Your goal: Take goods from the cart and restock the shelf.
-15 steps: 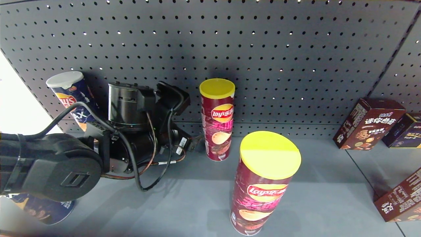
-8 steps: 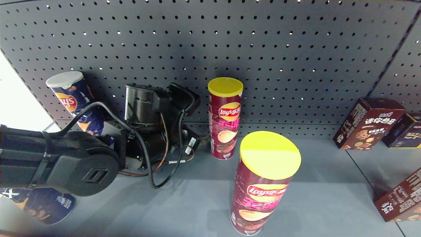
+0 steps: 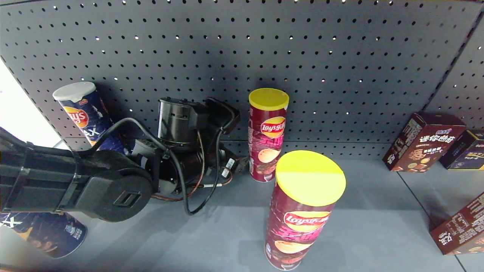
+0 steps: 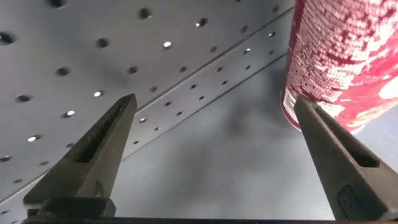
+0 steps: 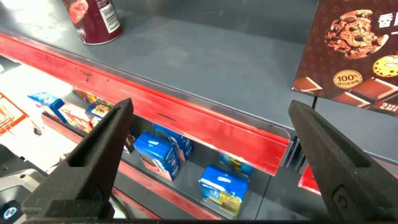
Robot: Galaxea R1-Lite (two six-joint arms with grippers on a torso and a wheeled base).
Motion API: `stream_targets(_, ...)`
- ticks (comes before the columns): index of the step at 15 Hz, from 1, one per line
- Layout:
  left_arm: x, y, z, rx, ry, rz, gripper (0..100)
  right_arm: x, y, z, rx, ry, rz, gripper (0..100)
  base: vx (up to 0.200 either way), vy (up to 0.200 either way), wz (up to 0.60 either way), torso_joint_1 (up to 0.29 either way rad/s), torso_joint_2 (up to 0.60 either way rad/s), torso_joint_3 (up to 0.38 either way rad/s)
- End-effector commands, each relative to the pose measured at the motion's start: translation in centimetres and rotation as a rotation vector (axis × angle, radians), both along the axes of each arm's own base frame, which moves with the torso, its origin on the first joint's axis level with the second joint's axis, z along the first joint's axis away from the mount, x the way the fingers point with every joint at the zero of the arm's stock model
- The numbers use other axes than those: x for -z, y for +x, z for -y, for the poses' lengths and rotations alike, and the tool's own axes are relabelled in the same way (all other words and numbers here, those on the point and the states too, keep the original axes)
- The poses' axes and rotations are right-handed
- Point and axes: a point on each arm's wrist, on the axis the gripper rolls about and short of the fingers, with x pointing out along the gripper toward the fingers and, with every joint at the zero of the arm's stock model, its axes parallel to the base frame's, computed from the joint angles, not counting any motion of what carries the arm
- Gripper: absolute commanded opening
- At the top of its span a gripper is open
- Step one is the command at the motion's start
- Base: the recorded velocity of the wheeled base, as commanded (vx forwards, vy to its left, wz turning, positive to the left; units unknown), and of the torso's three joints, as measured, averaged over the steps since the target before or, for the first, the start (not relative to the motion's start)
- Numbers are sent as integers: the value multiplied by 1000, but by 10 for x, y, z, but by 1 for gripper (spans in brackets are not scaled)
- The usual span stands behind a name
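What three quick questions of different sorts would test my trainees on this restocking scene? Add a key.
1. True or false: the left gripper is shut on the rear red can.
2. Which colour is the lid of the front red can? A white, B yellow, C blue.
3. Fill in: the brown boxes stand to the robot's ____ of both red cans.

Key: 1 false, it is open; 2 B; 3 right.

Glossy chip can (image 3: pixel 267 151), matt metal shelf (image 3: pixel 227 234)
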Motion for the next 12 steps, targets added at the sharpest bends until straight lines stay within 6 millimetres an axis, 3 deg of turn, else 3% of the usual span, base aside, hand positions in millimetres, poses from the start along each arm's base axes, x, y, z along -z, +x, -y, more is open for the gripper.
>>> stream_targets(1,3,1,1,1,4,-7,100,0,0,0,-1,-1,-1,100,0,0,0,0,0,0)
stream_targets(5,-7,-6,0,8,-10,15,100,0,0,0,-1,-1,-1,100,0,0,0,0,0,0)
stream_targets(8,-43,-58,-18,61,-69,80,100,0,0,0,-1,-1,-1,100,0,0,0,0,0,0)
stream_targets(12,-57,-95,-41,78,-113,135,100,0,0,0,-1,-1,-1,100,0,0,0,0,0,0)
